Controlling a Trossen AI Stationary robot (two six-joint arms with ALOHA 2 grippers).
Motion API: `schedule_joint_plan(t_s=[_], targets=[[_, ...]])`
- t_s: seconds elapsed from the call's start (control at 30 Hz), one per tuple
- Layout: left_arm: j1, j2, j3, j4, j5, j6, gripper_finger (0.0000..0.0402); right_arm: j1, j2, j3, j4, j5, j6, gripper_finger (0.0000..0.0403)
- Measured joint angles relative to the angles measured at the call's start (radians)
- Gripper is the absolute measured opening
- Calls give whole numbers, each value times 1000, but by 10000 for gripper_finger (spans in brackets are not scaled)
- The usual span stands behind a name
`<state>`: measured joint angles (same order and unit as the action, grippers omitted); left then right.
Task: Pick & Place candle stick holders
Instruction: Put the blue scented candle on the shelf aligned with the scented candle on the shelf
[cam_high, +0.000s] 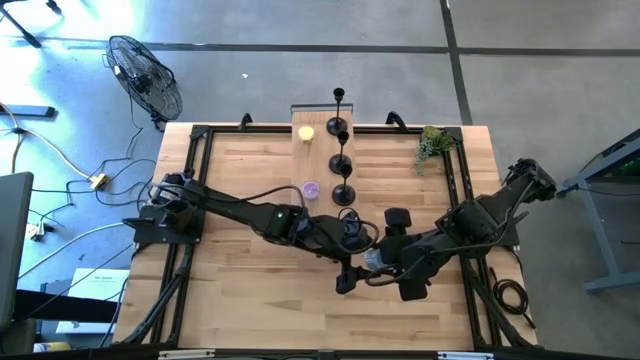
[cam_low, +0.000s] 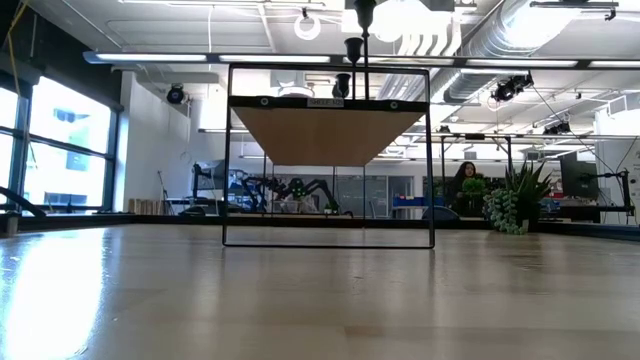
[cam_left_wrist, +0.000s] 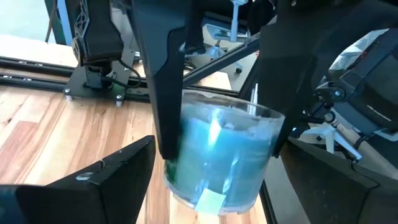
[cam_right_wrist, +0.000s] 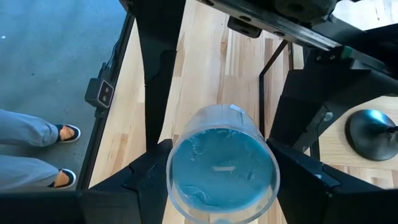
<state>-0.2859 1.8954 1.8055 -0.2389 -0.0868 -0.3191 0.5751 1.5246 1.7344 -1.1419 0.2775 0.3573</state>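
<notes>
Right wrist view: right gripper (cam_right_wrist: 217, 186) jaws clasp a blue candle jar (cam_right_wrist: 222, 163), no label readable; left gripper (cam_left_wrist: 211, 168) jaws unclear.

The pale butcher-block wooden table top (cam_high: 240, 170) looked smooth with a low sheen. The clear glass jar (cam_right_wrist: 222, 165) was glossy, its blue wax matt and uneven. The round black candle-holder base (cam_right_wrist: 371, 133) looked like smooth, faintly shiny metal.

A yellow candle (cam_high: 306, 133) is placed at the far edge of the wooden surface (cam_high: 240, 180), a green plant sprig (cam_high: 433, 145) near its far right corner, and a small purple candle (cam_high: 311, 189) toward the middle.
</notes>
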Motion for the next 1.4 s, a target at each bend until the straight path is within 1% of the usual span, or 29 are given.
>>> schedule_joint_plan(t_s=[0.13,0.27,0.43,0.63,0.87,1.07,1.2,1.3,1.4], targets=[[0,0,0,-6,2,0,328,0,0,0,0,3,-4,225],[0,0,0,-7,3,0,302,0,0,0,0,6,-22,225],[0,0,0,-12,37,4,276,-11,0,0,2,-3,-24,225],[0,0,0,-26,37,4,272,-26,0,0,2,-16,-46,225],[1,9,0,-24,60,2,271,-31,0,-1,10,-18,-71,225],[18,33,1,-5,110,-20,271,-38,2,-3,7,-23,-82,223],[26,49,-5,-12,126,-37,266,-42,0,2,42,29,-98,223],[35,51,-3,7,126,-34,246,-40,0,1,37,61,-105,223],[43,51,-3,5,133,-30,213,-40,-2,1,32,38,-120,227]])
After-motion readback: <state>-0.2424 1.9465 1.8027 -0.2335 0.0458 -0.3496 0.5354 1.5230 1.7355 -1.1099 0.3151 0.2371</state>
